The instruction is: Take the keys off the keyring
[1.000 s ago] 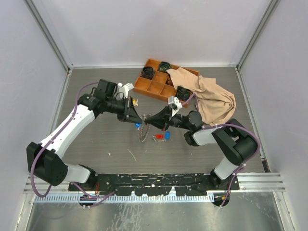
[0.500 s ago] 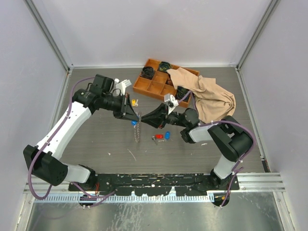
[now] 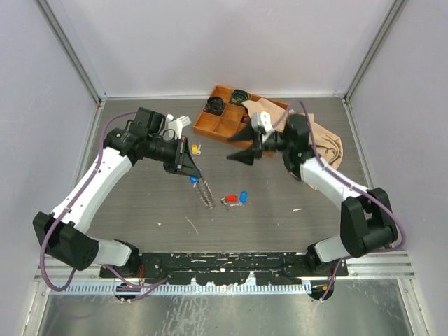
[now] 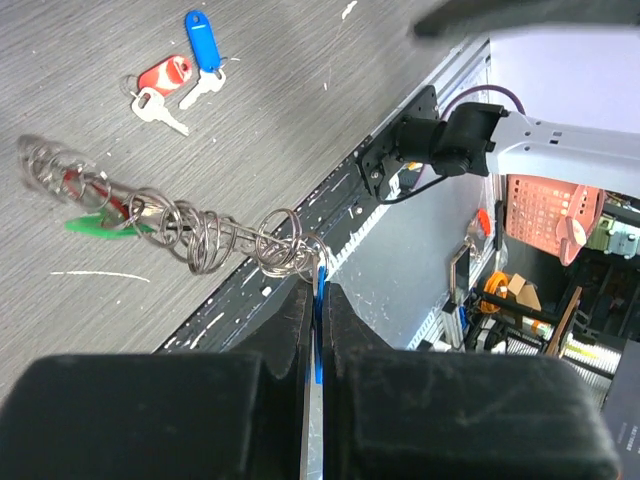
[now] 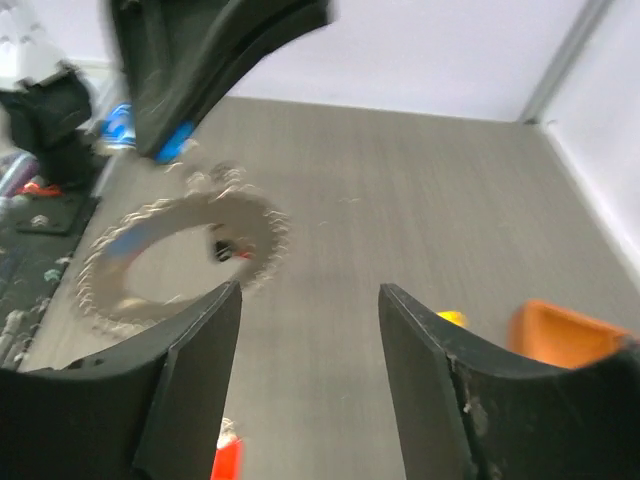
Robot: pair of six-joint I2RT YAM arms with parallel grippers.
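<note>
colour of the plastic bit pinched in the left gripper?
Blue. The plastic bit shows best in the left wrist view, clamped by the left gripper.

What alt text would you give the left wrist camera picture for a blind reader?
The left pincer is shut on a blue tag, with a big keyring of coiled wire hanging from it over the grey table. A red-tagged key and a blue-tagged key lie loose beyond.

Right wrist view: the keyring (image 5: 185,250) is a blurred toothed circle, its keys (image 5: 262,232) too smeared to count. The left claw (image 4: 316,292) hides most of 1 blue tab (image 4: 318,330). A beige cloth (image 3: 311,143) covers the orange tray's (image 3: 222,126) right end.
</note>
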